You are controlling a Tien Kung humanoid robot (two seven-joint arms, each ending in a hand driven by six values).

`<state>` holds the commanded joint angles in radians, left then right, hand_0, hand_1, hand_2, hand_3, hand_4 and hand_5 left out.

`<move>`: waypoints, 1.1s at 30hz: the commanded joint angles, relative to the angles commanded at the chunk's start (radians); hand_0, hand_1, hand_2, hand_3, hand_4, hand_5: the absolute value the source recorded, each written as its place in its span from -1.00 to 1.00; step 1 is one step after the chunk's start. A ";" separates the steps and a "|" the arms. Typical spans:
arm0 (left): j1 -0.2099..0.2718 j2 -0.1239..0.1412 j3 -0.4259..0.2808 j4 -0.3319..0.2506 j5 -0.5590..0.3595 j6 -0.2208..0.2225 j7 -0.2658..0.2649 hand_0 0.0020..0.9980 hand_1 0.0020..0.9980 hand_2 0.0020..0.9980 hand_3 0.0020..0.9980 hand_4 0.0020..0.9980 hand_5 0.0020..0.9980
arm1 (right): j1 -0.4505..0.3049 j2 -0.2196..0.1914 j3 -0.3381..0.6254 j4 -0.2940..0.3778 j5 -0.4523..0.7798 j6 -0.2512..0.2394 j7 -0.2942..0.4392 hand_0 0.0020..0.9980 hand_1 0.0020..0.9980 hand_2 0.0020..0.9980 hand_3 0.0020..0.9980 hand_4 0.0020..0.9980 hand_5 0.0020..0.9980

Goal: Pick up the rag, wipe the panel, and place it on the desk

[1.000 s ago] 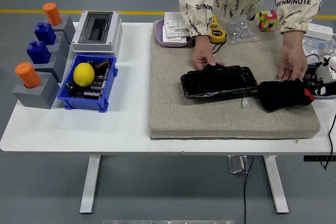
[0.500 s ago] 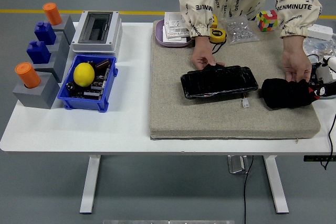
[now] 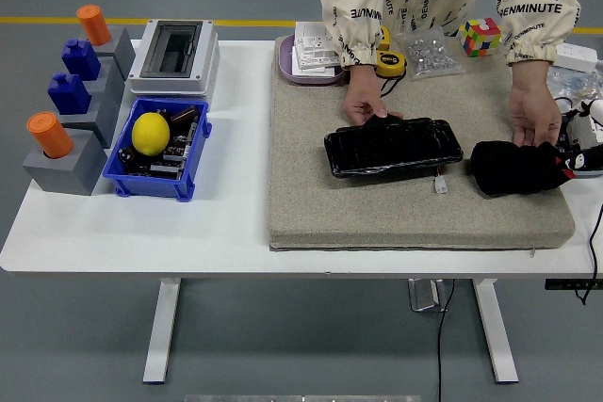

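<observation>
A glossy black panel point(image 3: 394, 146) lies flat in the middle of a beige felt mat point(image 3: 377, 209). A bunched black rag point(image 3: 513, 168) sits on the mat's right end, just right of the panel. A person stands at the far side. One of their hands point(image 3: 363, 103) rests on the panel's far left edge, and the other hand point(image 3: 535, 120) touches the rag's far side. Of my arms, only the right one shows, at the right edge of the head view.
A blue bin point(image 3: 155, 183) holding a lemon point(image 3: 150, 133) stands at the left beside grey blocks point(image 3: 66, 162) with orange and blue pegs. A grey electrical box point(image 3: 174, 54), a tape measure point(image 3: 390, 63), a colour cube point(image 3: 479, 36) and cables point(image 3: 579, 134) line the back and right.
The person's hand at the right shifted a little right and back on the rag, bunching it into a more compact lump. The hand on the panel stayed put.
</observation>
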<state>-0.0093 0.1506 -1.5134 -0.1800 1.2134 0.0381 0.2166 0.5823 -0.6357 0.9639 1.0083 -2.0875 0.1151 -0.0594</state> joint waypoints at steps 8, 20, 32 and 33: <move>0.002 0.002 -0.004 0.000 0.004 0.001 0.002 0.30 0.40 0.49 0.13 0.20 -0.05 | -0.001 0.002 -0.004 0.000 0.001 0.001 0.000 0.57 0.47 0.65 0.66 1.00 -0.08; 0.001 -0.001 -0.004 0.000 0.002 0.000 0.001 0.30 0.40 0.49 0.13 0.20 -0.05 | 0.000 0.001 0.002 0.001 0.000 0.000 0.000 0.56 0.47 0.65 0.66 1.00 -0.08; 0.000 -0.003 -0.007 0.000 0.001 0.001 0.001 0.30 0.40 0.49 0.13 0.20 -0.05 | 0.001 0.002 0.004 -0.001 0.001 0.001 0.000 0.57 0.47 0.65 0.66 1.00 -0.08; 0.000 -0.003 -0.008 0.000 0.002 0.001 0.001 0.30 0.40 0.49 0.13 0.20 -0.05 | 0.001 0.002 0.005 -0.001 0.001 0.001 -0.001 0.57 0.47 0.65 0.66 1.00 -0.08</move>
<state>-0.0096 0.1478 -1.5215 -0.1800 1.2155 0.0388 0.2178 0.5830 -0.6334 0.9690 1.0074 -2.0866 0.1160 -0.0600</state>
